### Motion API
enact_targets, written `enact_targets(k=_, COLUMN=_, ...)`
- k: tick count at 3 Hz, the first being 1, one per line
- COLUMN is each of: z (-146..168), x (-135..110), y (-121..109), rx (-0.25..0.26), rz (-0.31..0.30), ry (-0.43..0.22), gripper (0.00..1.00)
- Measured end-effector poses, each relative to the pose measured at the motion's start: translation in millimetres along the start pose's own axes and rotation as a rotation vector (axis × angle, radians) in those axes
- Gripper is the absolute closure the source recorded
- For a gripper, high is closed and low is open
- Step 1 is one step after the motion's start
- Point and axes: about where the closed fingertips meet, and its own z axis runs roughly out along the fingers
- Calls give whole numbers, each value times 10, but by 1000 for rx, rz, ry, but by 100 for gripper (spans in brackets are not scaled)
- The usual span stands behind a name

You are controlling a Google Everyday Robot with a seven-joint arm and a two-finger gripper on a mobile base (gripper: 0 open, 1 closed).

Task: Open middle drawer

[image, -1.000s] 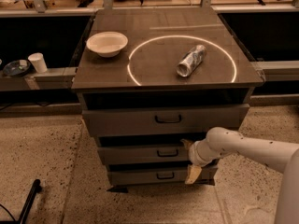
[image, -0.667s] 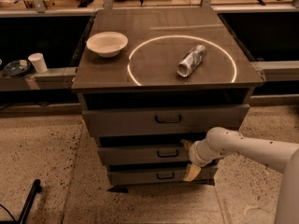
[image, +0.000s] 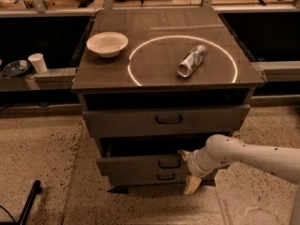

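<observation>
Currently, camera view, sole entry.

- **Item:** middle drawer [image: 136, 164], grey flat front. It is second of three in the cabinet [image: 117, 81], below the tall top drawer [image: 126, 123] and above the narrow bottom drawer [image: 136, 177].
- **Condition:** its front stands slightly forward of the carcass, with a dark gap above it. Judged partly open, with travel left.
- **Handle** [image: 168, 163]**:** small black loop at the centre of the front, long axis horizontal.
- **Gripper** [image: 187, 168]**:** low at the cabinet's right front, against the right end of the middle drawer's front. Its fingers are spread, one above the other, with nothing held between them.
- **Key relation:** the handle lies just beside the jaws, toward picture-left, and is not enclosed by them.
- **Judgement:** opening further calls only for the upper finger, already hooked over the front's top edge, to keep drawing toward the camera.
- **On top:** bowl [image: 107, 43], crumpled can [image: 192, 61].
</observation>
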Motion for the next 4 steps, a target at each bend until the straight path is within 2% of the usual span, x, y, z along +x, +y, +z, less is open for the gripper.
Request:
enact_targets(k=3, z=-271, x=-162, y=658, rx=-85, rz=-12, ry=-16, gripper=12)
enact_targets(k=4, z=-378, x=-232, y=788, rx=-104, rz=-19, ry=-18, gripper=12)
